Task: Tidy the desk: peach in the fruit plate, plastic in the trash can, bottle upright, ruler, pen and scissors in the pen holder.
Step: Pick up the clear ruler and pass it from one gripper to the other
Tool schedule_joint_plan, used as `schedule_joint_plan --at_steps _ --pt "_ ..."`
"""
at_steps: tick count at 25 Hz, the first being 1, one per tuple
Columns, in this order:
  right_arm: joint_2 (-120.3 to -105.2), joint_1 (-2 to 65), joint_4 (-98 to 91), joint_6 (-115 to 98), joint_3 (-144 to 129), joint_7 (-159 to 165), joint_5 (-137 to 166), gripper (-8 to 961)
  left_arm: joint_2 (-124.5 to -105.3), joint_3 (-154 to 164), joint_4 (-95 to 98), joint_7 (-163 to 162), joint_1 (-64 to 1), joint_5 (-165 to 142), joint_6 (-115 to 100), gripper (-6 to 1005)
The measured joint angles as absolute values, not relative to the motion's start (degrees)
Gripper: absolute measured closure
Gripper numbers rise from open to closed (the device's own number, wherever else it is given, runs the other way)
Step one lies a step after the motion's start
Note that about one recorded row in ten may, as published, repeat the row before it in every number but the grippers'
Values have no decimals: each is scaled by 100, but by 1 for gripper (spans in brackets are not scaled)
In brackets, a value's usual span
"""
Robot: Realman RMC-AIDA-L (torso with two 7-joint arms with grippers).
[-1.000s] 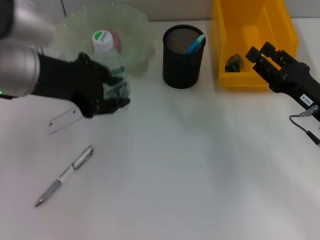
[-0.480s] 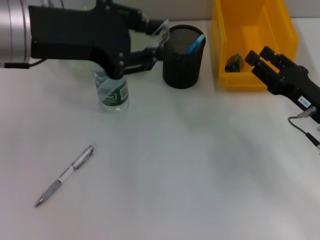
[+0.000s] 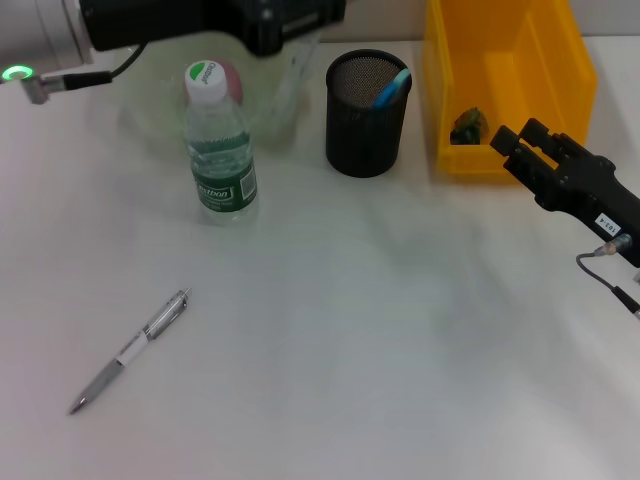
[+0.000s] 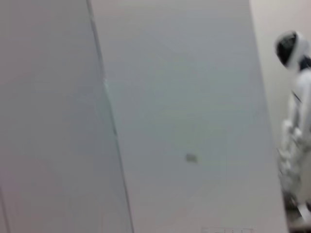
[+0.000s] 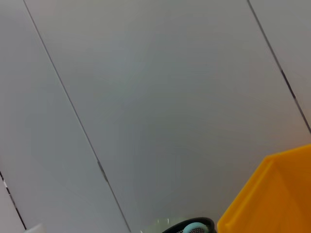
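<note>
From my head camera, my left gripper (image 3: 300, 30) is raised at the far edge above the fruit plate (image 3: 265, 110) with its jaws clamped on the clear ruler (image 3: 288, 82), which hangs slanted beside the pen holder (image 3: 367, 115); the water bottle (image 3: 220, 142) stands upright on the surface (image 3: 380, 330) just before the plate, hiding most of the peach (image 3: 232, 76), the pen (image 3: 130, 350) lies well nearer me, and my right gripper (image 3: 520, 145) hovers at the yellow trash can (image 3: 505, 80), its jaws part open. My left wrist camera faces a pale panelled wall (image 4: 170, 97), with a white robot figure at the right edge. My right wrist camera shows wall too, with the trash can's corner and the pen holder's rim at the edge.
</note>
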State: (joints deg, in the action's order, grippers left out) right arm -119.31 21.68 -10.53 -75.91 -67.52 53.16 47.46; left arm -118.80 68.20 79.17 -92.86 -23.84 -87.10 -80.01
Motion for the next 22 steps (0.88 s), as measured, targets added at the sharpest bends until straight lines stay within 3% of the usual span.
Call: schedule_joint_plan --at_steps 10,13,19,22 --pt "-11924 2200 -1076 -7849 -6767 5392 4810 405 -11871 6852 6146 -8082 -2556 -6840 -7806 614" --pt "-11795 2231 -1268 -8193 -6758 5792 5347 405 -11860 6846 5939 -8120 -2518 -6795 -7998 614" --pt "-11354 2191 -1800 -9571 -6717 6285 6089 399 -11844 6785 5819 -8395 -2419 -6755 -8515 613" --pt "-11227 2211 -2136 -9927 -6714 6791 6366 391 -11838 6785 5752 -8413 -2376 -6750 -8727 613"
